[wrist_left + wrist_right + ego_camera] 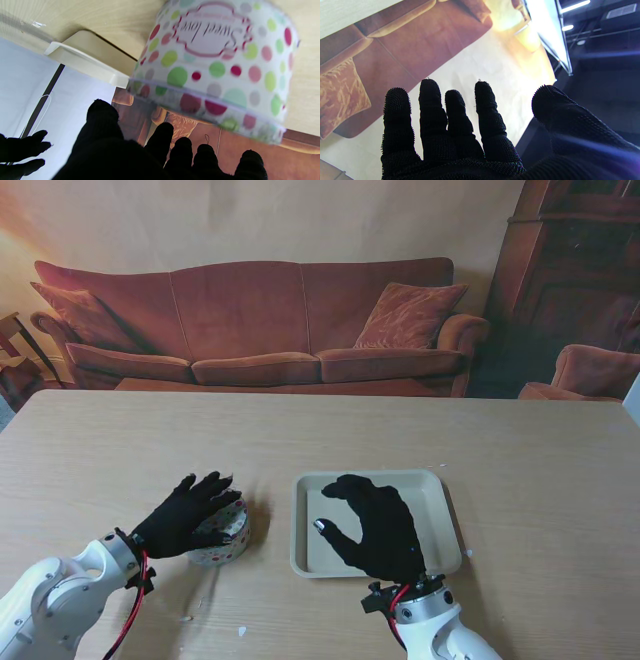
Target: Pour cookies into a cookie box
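Readable text: one item only. The tin [215, 67], white with coloured polka dots, carries a pink-outlined label [212, 30] on its side wall. In the left wrist view the script on it reads "Sweet love", shown inverted. A finer line of print runs along the label's border; too small and blurred to read.

Stand view: the tin [222, 532] sits near the table's near edge, left of centre, mostly covered by the left robot hand [185, 515]; label not legible there.

Right wrist view: no text, numbers or signs legible.

No other brand, number or sign is readable in any view.
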### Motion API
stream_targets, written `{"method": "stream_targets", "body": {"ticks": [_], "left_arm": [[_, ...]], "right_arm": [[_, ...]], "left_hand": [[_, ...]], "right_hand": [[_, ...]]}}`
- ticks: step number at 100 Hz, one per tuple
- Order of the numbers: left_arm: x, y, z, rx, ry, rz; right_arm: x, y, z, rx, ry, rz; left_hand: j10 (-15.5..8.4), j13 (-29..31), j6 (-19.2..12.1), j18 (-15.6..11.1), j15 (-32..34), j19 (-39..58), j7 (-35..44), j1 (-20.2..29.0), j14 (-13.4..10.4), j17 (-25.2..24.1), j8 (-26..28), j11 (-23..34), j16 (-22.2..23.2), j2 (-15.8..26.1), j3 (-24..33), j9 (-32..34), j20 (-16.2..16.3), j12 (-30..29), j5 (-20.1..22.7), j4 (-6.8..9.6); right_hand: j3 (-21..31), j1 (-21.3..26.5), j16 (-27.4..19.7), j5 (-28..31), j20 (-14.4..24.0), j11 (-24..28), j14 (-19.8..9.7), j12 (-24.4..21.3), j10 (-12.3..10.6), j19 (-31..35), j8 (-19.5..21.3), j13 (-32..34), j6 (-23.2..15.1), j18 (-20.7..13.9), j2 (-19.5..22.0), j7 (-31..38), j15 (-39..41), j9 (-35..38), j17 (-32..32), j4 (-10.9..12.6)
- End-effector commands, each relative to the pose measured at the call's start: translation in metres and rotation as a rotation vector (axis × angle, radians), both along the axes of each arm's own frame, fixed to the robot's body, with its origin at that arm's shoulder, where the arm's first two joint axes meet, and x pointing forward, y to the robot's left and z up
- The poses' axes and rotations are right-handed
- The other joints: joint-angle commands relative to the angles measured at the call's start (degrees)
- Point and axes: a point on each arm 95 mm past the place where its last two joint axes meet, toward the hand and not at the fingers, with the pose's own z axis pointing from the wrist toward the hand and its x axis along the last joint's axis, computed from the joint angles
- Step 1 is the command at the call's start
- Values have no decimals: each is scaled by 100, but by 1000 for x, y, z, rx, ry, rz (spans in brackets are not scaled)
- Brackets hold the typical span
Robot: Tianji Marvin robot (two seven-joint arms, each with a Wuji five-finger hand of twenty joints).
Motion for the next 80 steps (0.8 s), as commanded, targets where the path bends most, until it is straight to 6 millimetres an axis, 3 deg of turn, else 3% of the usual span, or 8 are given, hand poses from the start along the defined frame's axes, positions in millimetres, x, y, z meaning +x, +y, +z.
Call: {"method": "stream_targets", "body": {"ticks": [1,48,80], "left_arm": [[-3,2,-11,15,41,6],[-9,11,-29,-8,89,37],[-13,12,-35,-19,104,38]], "right_arm": [[-3,3,0,0,11,9],[-3,3,0,-8,8,11],[-2,3,0,-11,10,13]], "left_hand": [[-116,-182,-14,-92,-82,-187,-39,-33,-189,14,-30,-28,-153,267,-183,-194,-133,-75,-150,44],[-152,-177,-15,-107,-68,-185,-26,-9,-210,27,-44,-58,-192,471,-173,-193,-341,-59,-156,46],[-228,-166,-34,-256,-65,-246,-76,-22,-296,37,-79,-204,-195,632,-202,-322,-564,-100,-279,39]], "right_hand": [[-59,78,-77,-225,52,-16,-153,14,-104,-103,-19,-183,29,-70,171,-146,-188,-196,-78,267],[-55,76,-87,-200,42,-21,-163,12,-105,-140,-16,-214,12,-86,165,-153,-212,-190,-101,266],[-53,79,-90,-189,44,-28,-169,9,-99,-147,-13,-226,11,-87,161,-161,-219,-183,-101,266]]}}
